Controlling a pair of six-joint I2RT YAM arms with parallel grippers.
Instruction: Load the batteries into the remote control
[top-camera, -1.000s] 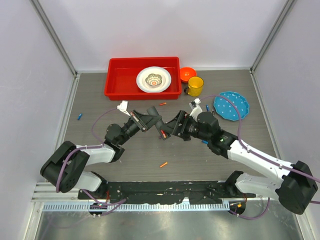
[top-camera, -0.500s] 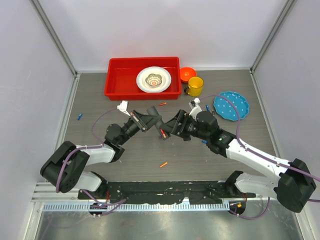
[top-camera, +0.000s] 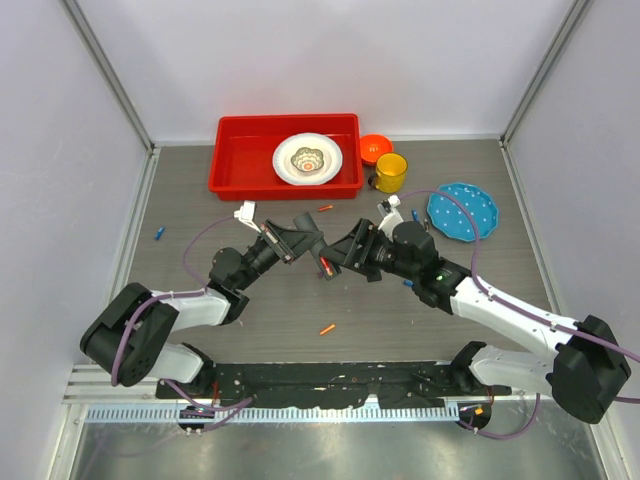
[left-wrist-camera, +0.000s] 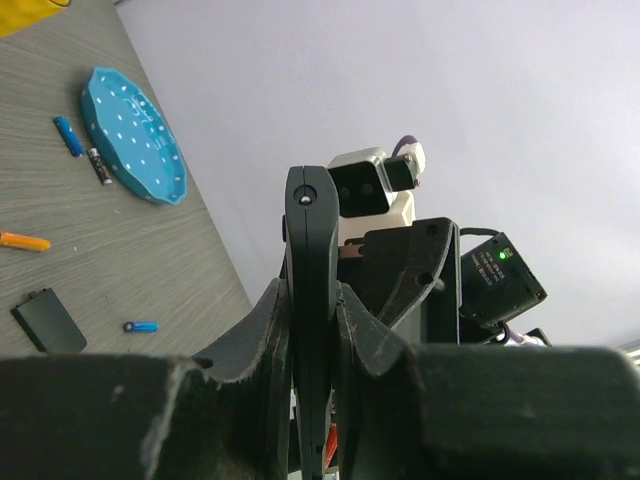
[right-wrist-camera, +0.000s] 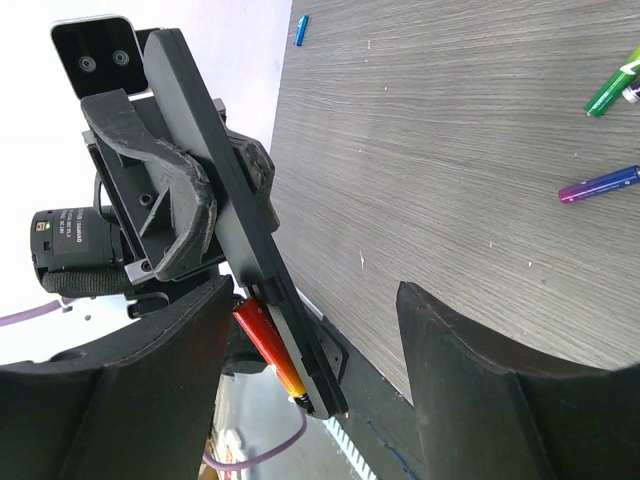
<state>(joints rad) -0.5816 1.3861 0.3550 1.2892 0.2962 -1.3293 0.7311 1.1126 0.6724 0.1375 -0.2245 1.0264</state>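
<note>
The remote control (left-wrist-camera: 310, 290) is a slim black bar held up off the table, with my left gripper (left-wrist-camera: 312, 340) shut on its flat faces. From above, the remote control (top-camera: 312, 250) points toward my right gripper (top-camera: 342, 256). In the right wrist view the remote control (right-wrist-camera: 225, 200) slants between that gripper's wide-apart fingers. A red-orange battery (right-wrist-camera: 268, 345) lies along the remote's lower end, close beside the near finger (right-wrist-camera: 160, 400). My right gripper (right-wrist-camera: 312, 300) is open around both. Whether the finger touches the battery I cannot tell.
Loose batteries lie about: orange (top-camera: 327, 328), orange (top-camera: 325, 208), blue (top-camera: 159, 234), green (right-wrist-camera: 610, 92), purple (right-wrist-camera: 598, 184). A flat black cover (left-wrist-camera: 48, 320) lies on the table. A red tray (top-camera: 240, 160) with a white plate, an orange bowl (top-camera: 375, 148), a yellow cup (top-camera: 390, 172) and a blue plate (top-camera: 462, 210) stand at the back.
My right gripper's fingers have drawn a little closer together around the remote's end. The left arm and the remote have stayed put.
</note>
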